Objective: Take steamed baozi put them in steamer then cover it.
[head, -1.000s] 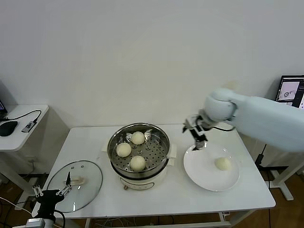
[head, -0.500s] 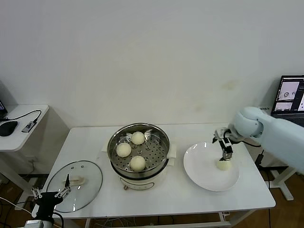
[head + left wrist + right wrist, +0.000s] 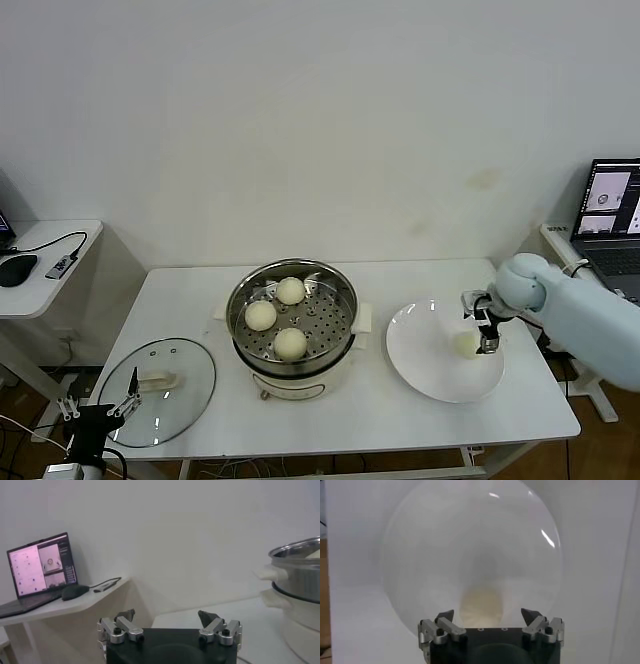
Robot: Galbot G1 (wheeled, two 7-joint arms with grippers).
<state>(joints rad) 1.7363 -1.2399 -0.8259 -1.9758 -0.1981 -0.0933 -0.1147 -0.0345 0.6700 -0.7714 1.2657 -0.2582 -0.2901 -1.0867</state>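
Three steamed baozi (image 3: 278,316) sit on the perforated tray inside the steamer (image 3: 291,330), which stands mid-table on the white table (image 3: 340,415) in the head view. One more bun (image 3: 466,344) lies on the white plate (image 3: 425,372) to the steamer's right. The right gripper (image 3: 484,330) hangs over that plate, its fingers spread to either side of the bun; whether they touch it I cannot tell. The glass lid (image 3: 157,390) lies flat near the table's front left corner, well apart from the steamer. The left gripper (image 3: 95,412) hovers low, just off the table's front edge beside the lid, its fingers spread and empty.

From the left wrist view, the left gripper (image 3: 167,620) shows both fingertips (image 3: 207,616) wide apart with nothing between them; the steamer (image 3: 296,582) stands off to one side, and a laptop (image 3: 37,570) rests on a side table (image 3: 75,602).

From the right wrist view, the right gripper (image 3: 488,617) points down at the plate (image 3: 445,545), fingers apart, with the last bun (image 3: 481,606) between them.
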